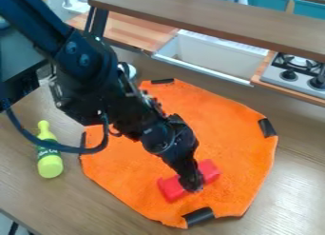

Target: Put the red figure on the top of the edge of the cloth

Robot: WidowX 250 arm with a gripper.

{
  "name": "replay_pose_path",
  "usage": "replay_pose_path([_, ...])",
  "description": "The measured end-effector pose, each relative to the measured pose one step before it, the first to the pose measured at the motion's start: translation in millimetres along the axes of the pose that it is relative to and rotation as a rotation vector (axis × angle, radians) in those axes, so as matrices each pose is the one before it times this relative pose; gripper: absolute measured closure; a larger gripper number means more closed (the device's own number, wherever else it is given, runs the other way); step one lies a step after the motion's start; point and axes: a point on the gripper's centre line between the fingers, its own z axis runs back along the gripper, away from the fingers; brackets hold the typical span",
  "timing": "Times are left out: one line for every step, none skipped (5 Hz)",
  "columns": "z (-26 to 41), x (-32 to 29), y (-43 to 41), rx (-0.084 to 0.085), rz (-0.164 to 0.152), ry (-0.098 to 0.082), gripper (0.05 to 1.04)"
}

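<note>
A smooth black tab (200, 216) lies nearest the camera, on the fuzzy orange cloth (225, 134). The blocky red figure (170, 188) sits at the end effector (192, 184), its long axis projecting lower-left and upper-right of it in view; whether it is pinched cannot be told.

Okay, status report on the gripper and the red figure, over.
Gripper down at red figure's middle, grasp unconfirmed. Figure on orange cloth, toward its near edge. Yellow-green bottle beside cloth, likely no obstacle.
</note>
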Motion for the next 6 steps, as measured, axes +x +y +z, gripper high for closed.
replay_pose_path([1.61, -2.24, 6.77, -0.0207, 0.0191, -0.0072, 0.080])
replay_pose_path([20.14, -1.88, 28.29, 0.0349, 0.0476, -0.0297, 0.085])
replay_pose_path([16.91, -5.87, 27.44, 0.0760, 0.0766, 0.0810, 0.085])
replay_pose_path([14.87, -0.39, 46.21, 0.1233, 0.1366, 0.1142, 0.085])
replay_pose_path([2.58, 11.71, 32.73, 0.0174, 0.0216, 0.0727, 0.085])
replay_pose_path([5.94, 15.21, 17.77, 0.0239, 0.0070, -0.0069, 0.085])
